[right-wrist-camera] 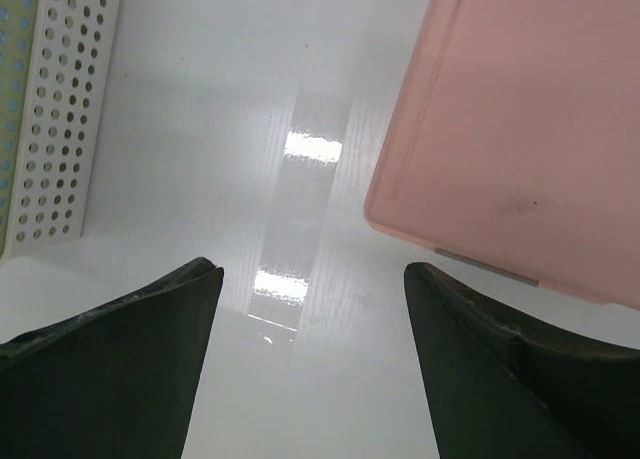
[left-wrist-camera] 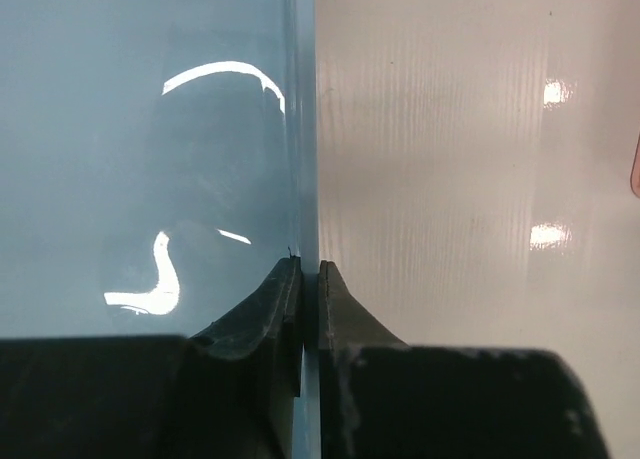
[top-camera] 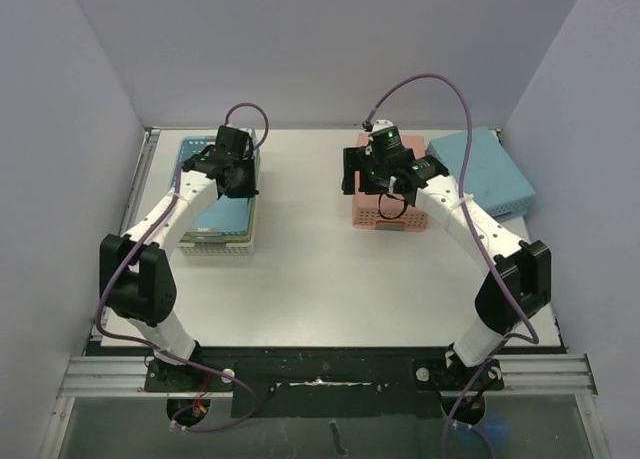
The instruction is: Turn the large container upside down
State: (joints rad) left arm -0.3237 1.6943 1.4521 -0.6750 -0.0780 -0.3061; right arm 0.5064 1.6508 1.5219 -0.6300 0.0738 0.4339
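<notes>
A large blue container (top-camera: 218, 204) sits at the back left, nested on a white perforated basket (top-camera: 215, 243). My left gripper (top-camera: 238, 177) is at its right edge. In the left wrist view my gripper (left-wrist-camera: 308, 271) is shut on the container's thin right wall, with the blue surface (left-wrist-camera: 150, 149) to the left and the white table (left-wrist-camera: 460, 179) to the right. My right gripper (top-camera: 378, 179) hangs open and empty over the left side of a pink container (top-camera: 392, 213). In the right wrist view it (right-wrist-camera: 310, 309) is above bare table beside the pink container (right-wrist-camera: 530, 119).
A second blue container (top-camera: 485, 167) lies at the back right beside the pink one. The white perforated basket (right-wrist-camera: 70, 99) shows at the left of the right wrist view. Grey walls close the table on three sides.
</notes>
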